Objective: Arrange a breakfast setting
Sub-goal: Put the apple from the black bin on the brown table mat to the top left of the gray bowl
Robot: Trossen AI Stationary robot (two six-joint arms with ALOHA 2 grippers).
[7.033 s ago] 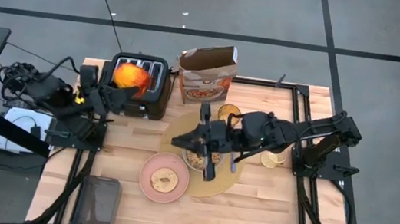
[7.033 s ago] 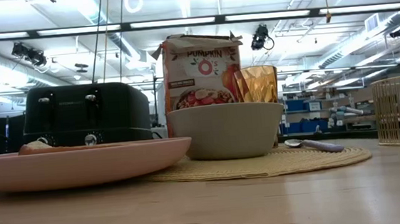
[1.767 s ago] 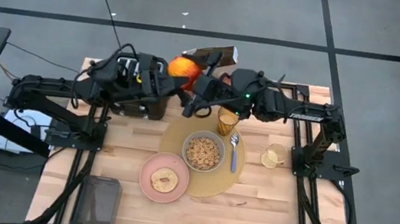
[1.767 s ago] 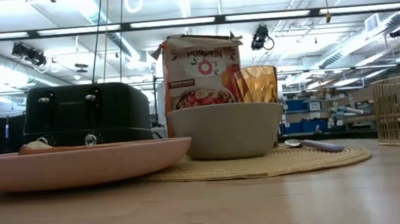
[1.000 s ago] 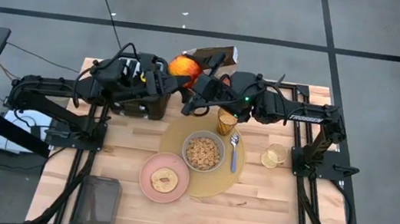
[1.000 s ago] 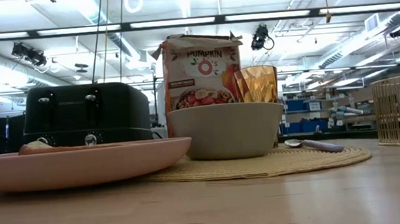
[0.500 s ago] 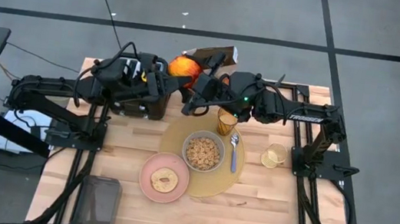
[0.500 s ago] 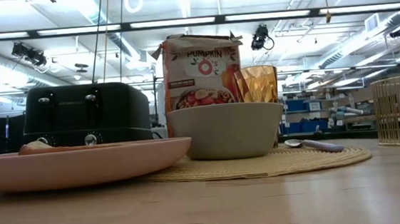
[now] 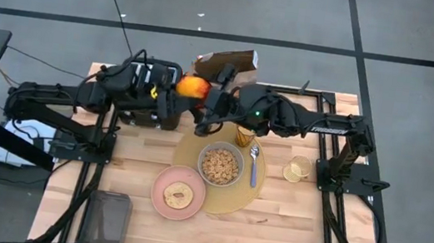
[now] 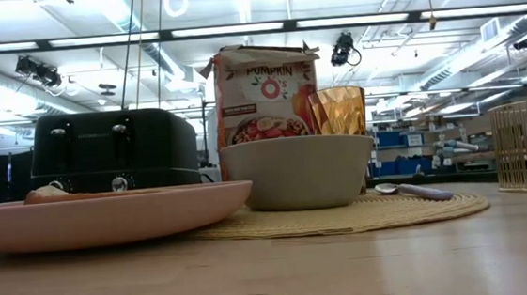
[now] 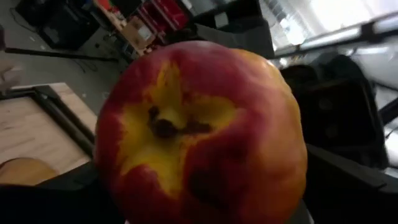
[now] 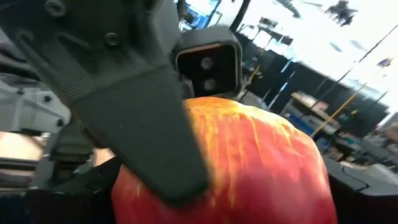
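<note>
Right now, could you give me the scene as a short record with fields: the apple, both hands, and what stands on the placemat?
apple: in the air, between both hands, beside the toaster
left hand: at the apple
right hand: at the apple, opposite side
which hand bears it: cannot tell
on placemat: grey bowl with cereal, amber glass, spoon
pink plate: at the placemat's edge, bread round on it

Both wrist views are filled by the apple [image 11: 202,134], its lower part cut off by the edge. From above, the arms hide most of the toaster [image 9: 147,112]. In the low view neither arm appears, and the bowl [image 10: 297,171] covers the glass's base.
</note>
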